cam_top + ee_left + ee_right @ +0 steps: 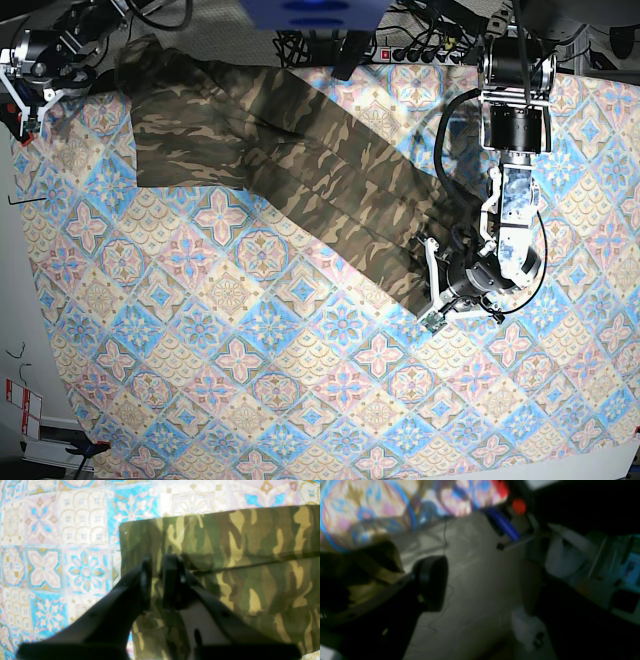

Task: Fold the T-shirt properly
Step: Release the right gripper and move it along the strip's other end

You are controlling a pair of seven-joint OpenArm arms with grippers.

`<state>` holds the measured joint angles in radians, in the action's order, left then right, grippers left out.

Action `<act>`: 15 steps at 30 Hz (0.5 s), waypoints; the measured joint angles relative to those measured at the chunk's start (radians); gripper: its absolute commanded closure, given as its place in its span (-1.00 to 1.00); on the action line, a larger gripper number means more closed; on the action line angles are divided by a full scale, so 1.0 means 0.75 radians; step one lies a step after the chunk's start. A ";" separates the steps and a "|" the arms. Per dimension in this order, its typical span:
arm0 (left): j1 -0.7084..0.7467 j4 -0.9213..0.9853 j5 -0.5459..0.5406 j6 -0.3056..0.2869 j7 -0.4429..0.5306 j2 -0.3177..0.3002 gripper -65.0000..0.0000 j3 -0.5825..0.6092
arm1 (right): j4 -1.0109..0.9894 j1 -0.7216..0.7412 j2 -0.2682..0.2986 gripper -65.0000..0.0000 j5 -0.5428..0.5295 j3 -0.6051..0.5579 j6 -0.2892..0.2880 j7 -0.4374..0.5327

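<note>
The worktop's blue, pink and cream tile-patterned tablecloth (250,400) carries the olive, brown and tan camouflage T-shirt (300,150), stretched in a long diagonal band from the far corner by the right arm to the middle near the left arm. The left gripper (160,580) is nearly closed, pinching the shirt's edge. The right gripper (30,70), at that far corner, stands wide open, with no cloth between its fingers.

Right wrist view blurred and dark throughout; both fingers of the right gripper show. Shirt (250,562) cut off by left wrist view's right and bottom edges. Left gripper (156,580) hides shirt hem beneath it.
</note>
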<state>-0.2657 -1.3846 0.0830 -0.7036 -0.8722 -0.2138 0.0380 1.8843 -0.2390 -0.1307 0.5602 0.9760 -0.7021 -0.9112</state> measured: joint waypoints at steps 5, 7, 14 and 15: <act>-0.004 0.033 -0.001 0.000 0.002 0.002 0.75 0.006 | -0.001 -0.093 -0.007 -0.33 -0.158 -0.168 -0.002 0.014; -0.008 0.084 0.005 0.001 0.002 0.001 0.75 0.005 | -0.002 -0.108 -0.008 -0.33 -0.172 -0.211 -0.006 0.009; 0.000 0.121 0.004 0.000 0.096 0.004 0.75 0.006 | -0.102 -0.105 -0.025 -0.33 -0.175 -0.280 -0.002 0.011; 0.001 0.121 0.005 0.000 0.095 0.003 0.75 0.006 | -0.119 -0.104 -0.025 -0.33 -0.176 -0.285 -0.002 0.010</act>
<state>-0.2653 -1.2938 0.0864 -0.7036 -0.8009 -0.2119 0.0425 1.7950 -0.3172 -0.1497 0.4282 0.7624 -0.7036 -0.9035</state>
